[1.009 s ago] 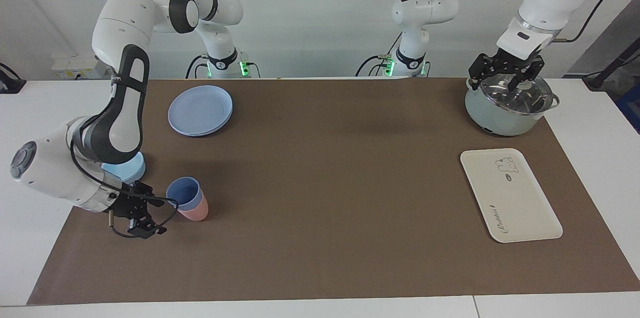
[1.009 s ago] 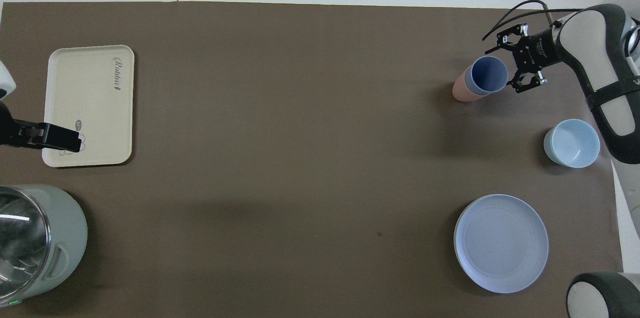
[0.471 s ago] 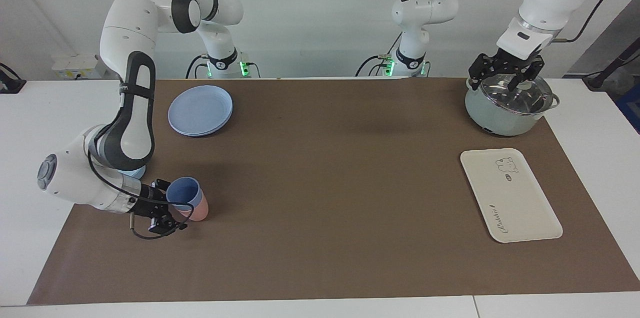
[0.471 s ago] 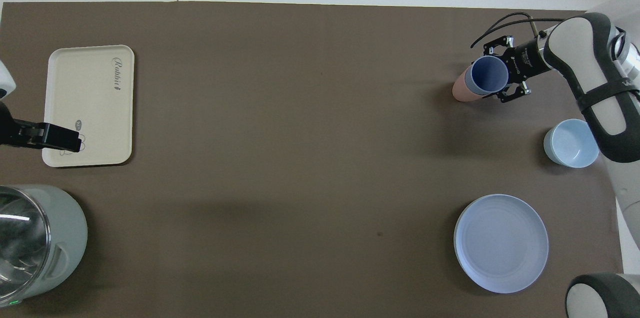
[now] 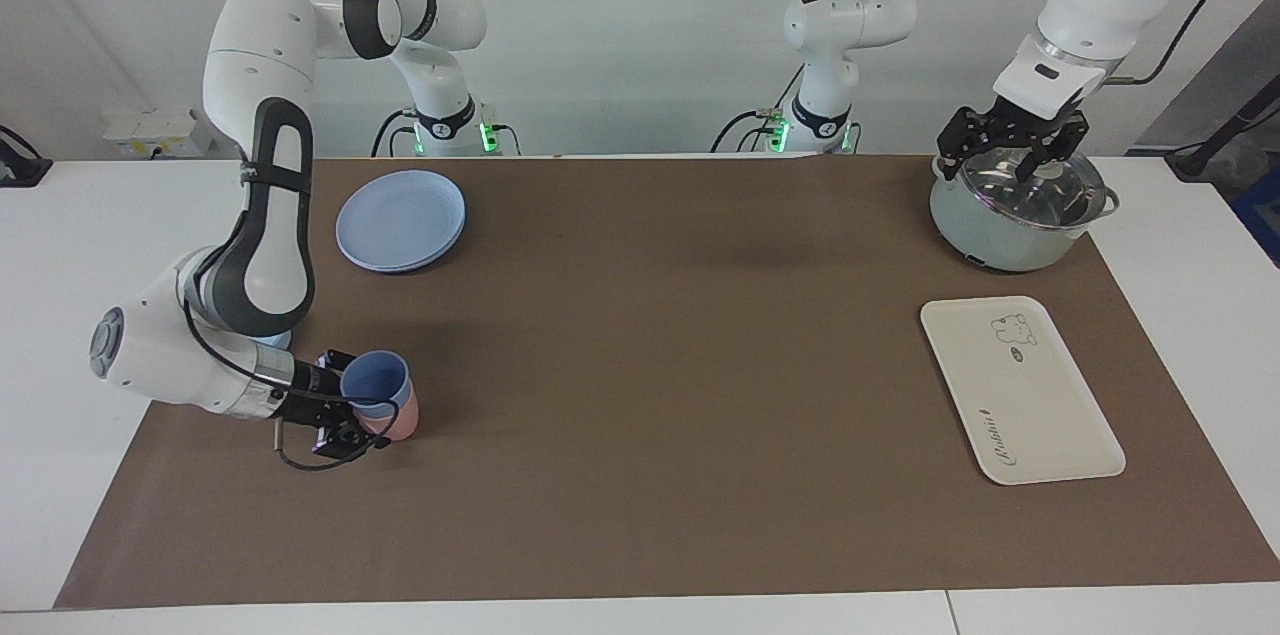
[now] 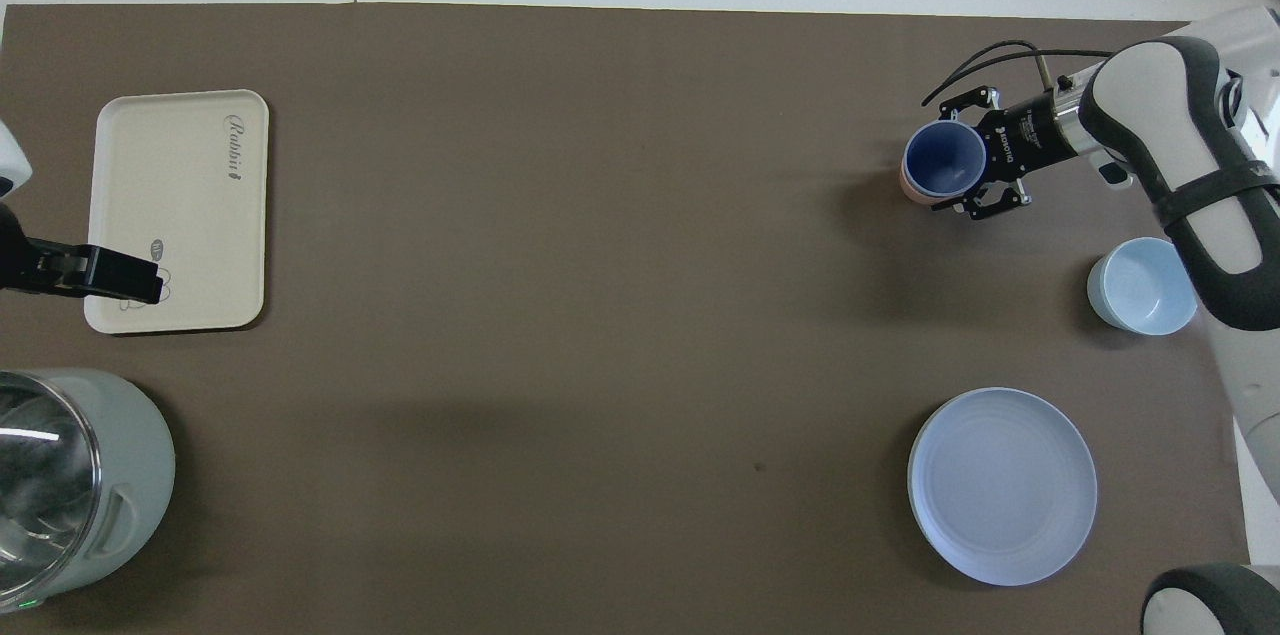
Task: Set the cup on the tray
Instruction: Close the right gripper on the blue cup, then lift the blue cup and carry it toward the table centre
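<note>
The cup (image 5: 375, 380) is periwinkle blue and sits nested in a salmon-pink cup (image 5: 402, 423) at the right arm's end of the mat. My right gripper (image 5: 365, 402) reaches in low from the side, one finger on each side of the blue cup (image 6: 942, 160), starting to close on it. Only a sliver of the pink cup (image 6: 905, 187) shows from above. The tray (image 5: 1020, 390), cream-white with a bear drawing, lies bare at the left arm's end (image 6: 180, 215). My left gripper (image 5: 1010, 160) waits open over the tray.
A grey-green pot with a glass lid (image 5: 1015, 210) stands nearer to the robots than the tray. A round blue plate (image 5: 400, 218) and a squat light-blue bowl (image 6: 1142, 285) sit near the right arm, nearer to the robots than the cups.
My right gripper slid in around the blue cup and started to close on it. The cup's rim shifted slightly toward the left arm's end, covering more of the pink cup. The left arm stayed still.
</note>
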Robot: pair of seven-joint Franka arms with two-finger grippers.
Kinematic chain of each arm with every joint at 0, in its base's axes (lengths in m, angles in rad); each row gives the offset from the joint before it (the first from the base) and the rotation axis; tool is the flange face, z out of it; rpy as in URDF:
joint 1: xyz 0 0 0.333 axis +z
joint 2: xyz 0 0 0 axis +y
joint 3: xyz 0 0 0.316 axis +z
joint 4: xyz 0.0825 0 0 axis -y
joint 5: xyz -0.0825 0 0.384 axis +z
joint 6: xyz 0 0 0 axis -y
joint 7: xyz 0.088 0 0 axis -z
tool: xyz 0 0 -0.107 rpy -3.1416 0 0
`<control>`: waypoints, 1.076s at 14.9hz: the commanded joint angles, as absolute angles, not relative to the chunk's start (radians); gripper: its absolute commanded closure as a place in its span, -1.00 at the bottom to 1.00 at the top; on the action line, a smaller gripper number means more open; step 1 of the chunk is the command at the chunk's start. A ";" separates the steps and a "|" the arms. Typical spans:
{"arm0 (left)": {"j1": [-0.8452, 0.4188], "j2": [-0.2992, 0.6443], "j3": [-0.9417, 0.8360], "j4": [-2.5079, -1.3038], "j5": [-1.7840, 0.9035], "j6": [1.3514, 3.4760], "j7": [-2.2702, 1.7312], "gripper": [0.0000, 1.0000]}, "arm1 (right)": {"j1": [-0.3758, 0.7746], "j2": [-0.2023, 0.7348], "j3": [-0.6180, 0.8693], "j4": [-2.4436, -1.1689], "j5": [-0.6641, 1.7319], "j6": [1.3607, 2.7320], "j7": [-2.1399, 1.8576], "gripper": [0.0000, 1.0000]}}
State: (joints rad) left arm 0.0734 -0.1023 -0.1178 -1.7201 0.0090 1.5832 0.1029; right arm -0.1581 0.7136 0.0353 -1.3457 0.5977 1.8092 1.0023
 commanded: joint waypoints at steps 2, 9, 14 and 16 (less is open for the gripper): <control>0.084 -0.114 -0.126 -1.732 0.025 1.586 0.107 -1.00 | -0.144 0.635 0.066 -1.466 0.765 1.867 1.017 1.00; 0.084 -0.114 -0.126 -1.732 0.025 1.585 0.109 -1.00 | 0.000 0.348 0.064 -1.658 0.779 1.888 1.130 1.00; 0.084 -0.114 -0.126 -1.732 0.025 1.585 0.107 -1.00 | 0.104 0.250 0.071 -1.655 0.785 1.885 1.365 1.00; 0.084 -0.114 -0.126 -1.732 0.025 1.585 0.109 -1.00 | 0.147 0.224 0.072 -1.654 0.787 1.888 1.396 1.00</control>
